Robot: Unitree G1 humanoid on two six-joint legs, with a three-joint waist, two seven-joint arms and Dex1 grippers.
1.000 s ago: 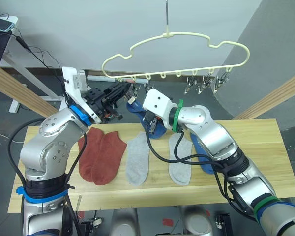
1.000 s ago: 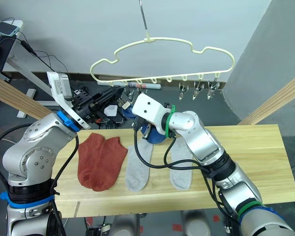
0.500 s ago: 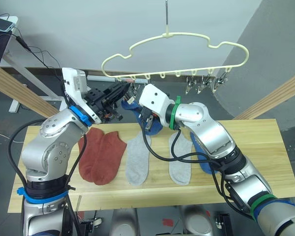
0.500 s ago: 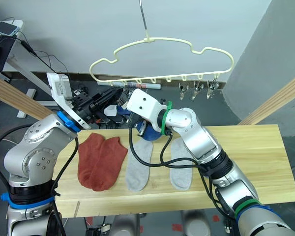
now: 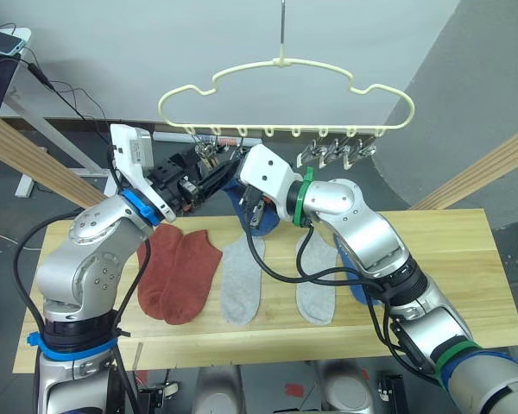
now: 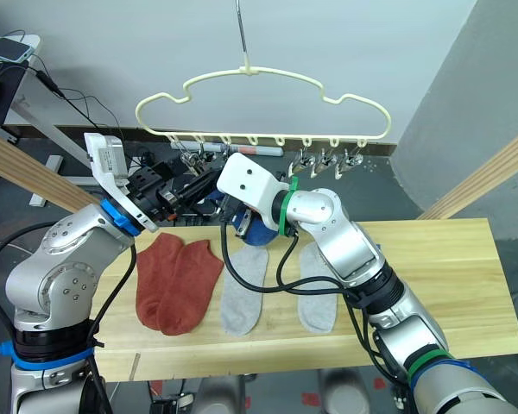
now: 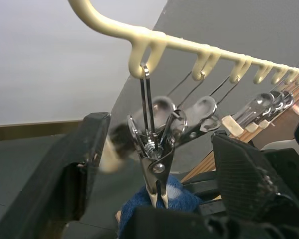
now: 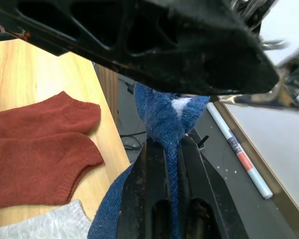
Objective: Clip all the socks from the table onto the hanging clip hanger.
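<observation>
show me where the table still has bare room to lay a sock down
The table is bare at the robot's right end, beyond the blue sock lying there, and along the near edge below the socks. The stretch from the rust-red socks through the grey socks is crowded.

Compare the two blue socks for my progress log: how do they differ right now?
The raised blue sock is pinched upright in the right gripper, and held in a silver clip; the other blue sock lies flat on the table, mostly hidden behind the right arm. Only the one on the table is unclipped.
</observation>
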